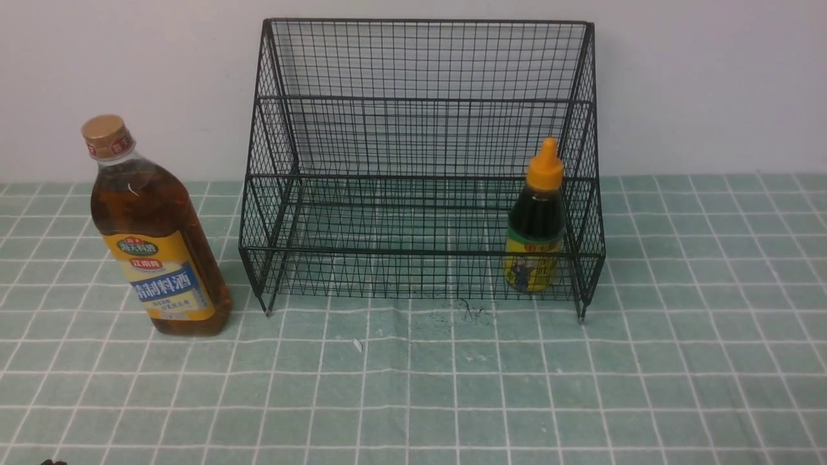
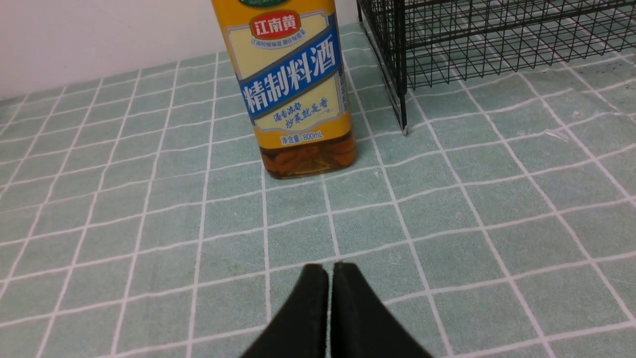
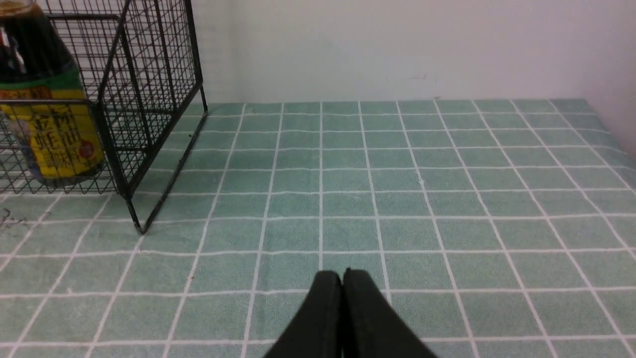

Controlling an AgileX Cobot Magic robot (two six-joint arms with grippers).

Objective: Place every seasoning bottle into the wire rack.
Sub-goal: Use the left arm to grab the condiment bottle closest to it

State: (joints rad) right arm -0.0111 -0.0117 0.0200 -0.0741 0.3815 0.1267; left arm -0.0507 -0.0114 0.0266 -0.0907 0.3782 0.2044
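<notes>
The tall amber bottle (image 1: 158, 245) with gold cap and yellow-blue label stands upright on the cloth, left of the black wire rack (image 1: 420, 97). It also shows in the left wrist view (image 2: 293, 84), beside the rack's front leg (image 2: 402, 99). The small dark bottle (image 1: 537, 226) with orange pointed cap stands upright in the rack's lower tier at its right end; it shows in the right wrist view (image 3: 44, 109) behind the rack's mesh (image 3: 149, 99). My left gripper (image 2: 330, 268) is shut and empty, short of the tall bottle. My right gripper (image 3: 343, 273) is shut and empty, right of the rack.
A green checked tablecloth (image 1: 452, 387) covers the table. A white wall (image 1: 711, 84) rises right behind the rack. A dark smudge (image 1: 468, 313) marks the cloth in front of the rack. The table's right edge meets a side wall (image 3: 616, 74).
</notes>
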